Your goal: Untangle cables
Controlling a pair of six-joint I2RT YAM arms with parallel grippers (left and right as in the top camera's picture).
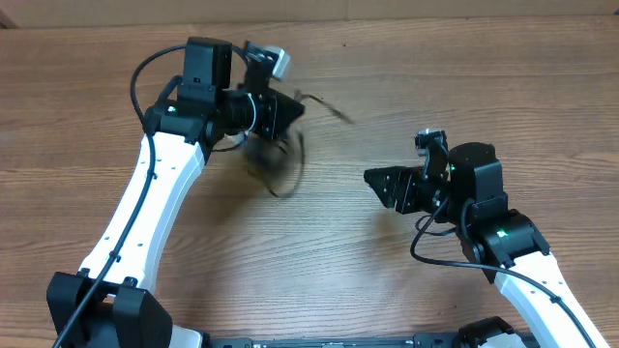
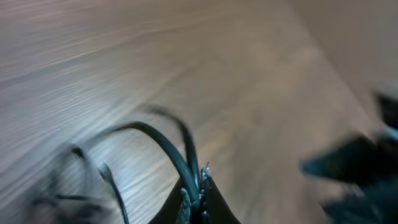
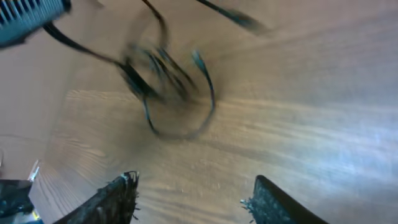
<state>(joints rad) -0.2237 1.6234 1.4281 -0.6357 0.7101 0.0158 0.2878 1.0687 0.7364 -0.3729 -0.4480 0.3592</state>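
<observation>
The cables (image 1: pixel 280 159) are a blurred bundle of thin black cords hanging under my left gripper (image 1: pixel 279 114) at the table's back left; one plug end trails right (image 1: pixel 334 111). In the left wrist view my left gripper (image 2: pixel 198 186) is shut on the cables (image 2: pixel 163 143), which loop up and to the left from the jaws. My right gripper (image 1: pixel 379 182) is open and empty, to the right of the bundle and apart from it. In the right wrist view its fingers (image 3: pixel 193 193) frame bare wood, with the blurred cables (image 3: pixel 168 87) ahead.
The wooden table (image 1: pixel 387 77) fills the overhead view. The white left arm (image 1: pixel 145 213) runs along the left side, and the right arm's base (image 1: pixel 503 242) sits at the lower right.
</observation>
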